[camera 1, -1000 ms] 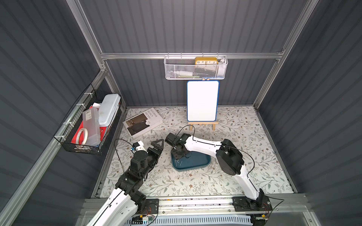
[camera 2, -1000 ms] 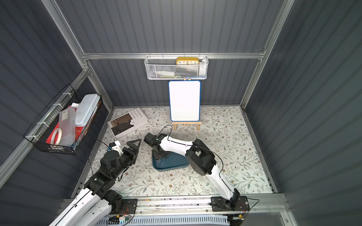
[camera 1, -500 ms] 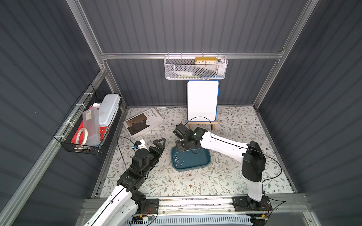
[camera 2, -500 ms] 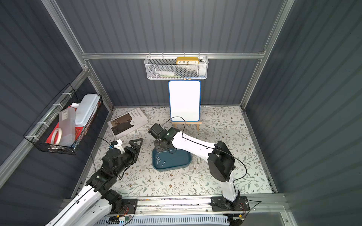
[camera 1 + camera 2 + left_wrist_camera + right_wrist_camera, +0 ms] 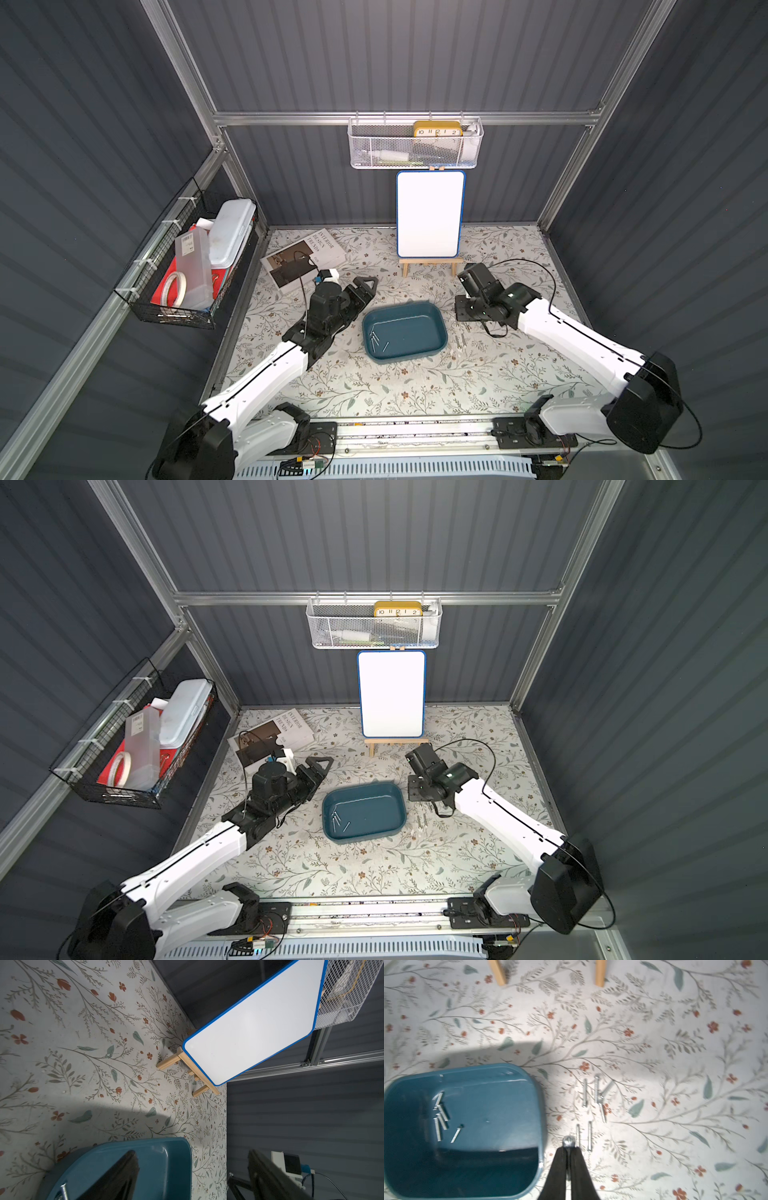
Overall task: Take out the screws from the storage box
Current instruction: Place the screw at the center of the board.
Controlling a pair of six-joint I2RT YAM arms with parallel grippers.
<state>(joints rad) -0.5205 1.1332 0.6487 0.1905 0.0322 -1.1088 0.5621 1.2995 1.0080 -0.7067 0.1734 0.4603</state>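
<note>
Right tool (image 5: 568, 1150) is pinched tight on a single held screw (image 5: 568, 1141), whose round head shows just past the two black fingertips, low in the middle of the right wrist view. The right arm (image 5: 561, 332) rises from its base at the lower right of both top views, folds at a black elbow and runs its white forearm up and to the left. The wrist bends downward, so the tool points at the tabletop (image 5: 374, 395) just right of the storage box (image 5: 415, 328).

The left tool (image 5: 365, 292) is spread wide with nothing between its fingers (image 5: 120, 1174). In the left wrist view one finger overlaps the box at the lower left of the frame and the other stands well apart at the lower right. The left arm (image 5: 270, 365) stretches from the lower left base diagonally up and to the right. Its tool is held well above the tabletop and nearly level, just beside the box's upper left corner.

The storage box is a shallow dark teal tray with rounded corners and a low rim. It sits flat near the middle of the floral tabletop, between the two tools. About five thin silver screws in the box (image 5: 440, 1118) lie bunched near its left end, one a little apart from the rest. About six loose screws (image 5: 589, 1097) lie on the tabletop just right of the box, mostly side by side, beneath the right tool
</note>
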